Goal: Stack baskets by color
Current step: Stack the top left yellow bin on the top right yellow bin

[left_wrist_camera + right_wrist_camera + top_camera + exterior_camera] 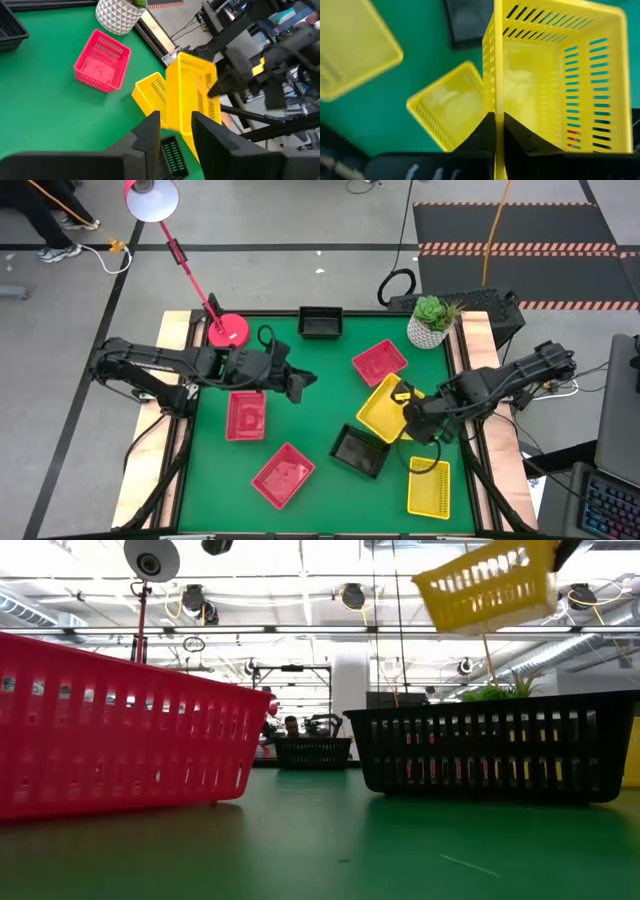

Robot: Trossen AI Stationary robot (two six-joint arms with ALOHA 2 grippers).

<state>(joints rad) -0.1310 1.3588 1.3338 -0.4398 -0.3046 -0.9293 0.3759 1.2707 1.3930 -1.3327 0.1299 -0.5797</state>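
Right hand (pixel 499 127) clamped on lifted yellow basket (pixel 555 75) wall; target yellow basket (pixel 451 104) directly beneath, skewed. Left hand (pixel 297 383) part-open, empty.

Baskets (pixel 285 475) red, yellow, black — mesh-slotted; table (pixel 320 380) green.

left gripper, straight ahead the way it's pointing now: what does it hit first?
Likely the yellow basket held up by the right gripper; the left gripper points at it across the table. Depth is unclear, so it might pass underneath.
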